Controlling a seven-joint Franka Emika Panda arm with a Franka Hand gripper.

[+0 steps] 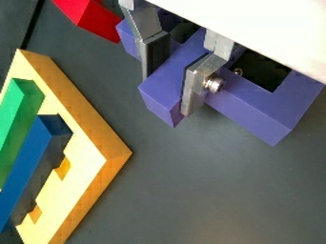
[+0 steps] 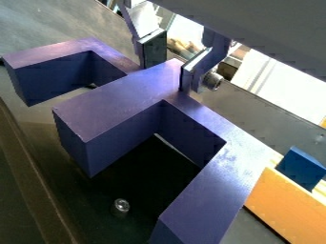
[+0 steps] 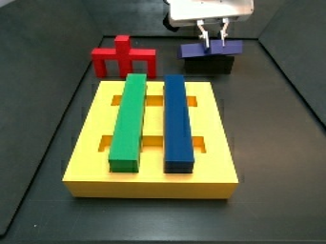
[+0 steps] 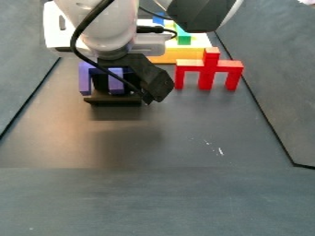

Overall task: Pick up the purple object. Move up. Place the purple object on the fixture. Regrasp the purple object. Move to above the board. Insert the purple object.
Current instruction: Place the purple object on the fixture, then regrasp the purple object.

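The purple object [image 3: 197, 52] rests on the black fixture [image 3: 214, 65] at the back right of the floor, and a side view shows it [image 4: 88, 78] on the fixture's base [image 4: 117, 100]. My gripper [image 3: 215, 43] comes down on it from above. In both wrist views the silver fingers [image 1: 201, 81] stand either side of its raised central post, pads against the purple object [image 1: 254, 105]; my gripper [image 1: 173, 86] is shut on it. The crossbar and legs [image 2: 128, 114] spread out below my gripper [image 2: 173, 76]. The yellow board [image 3: 90, 162] lies nearer the front.
A green bar [image 3: 130, 119] and a dark-blue bar [image 3: 178, 119] lie in the board's slots. A red piece of like shape [image 3: 124, 59] stands behind the board, left of the fixture. Black walls ring the floor. The arm hides much of the fixture area in a side view.
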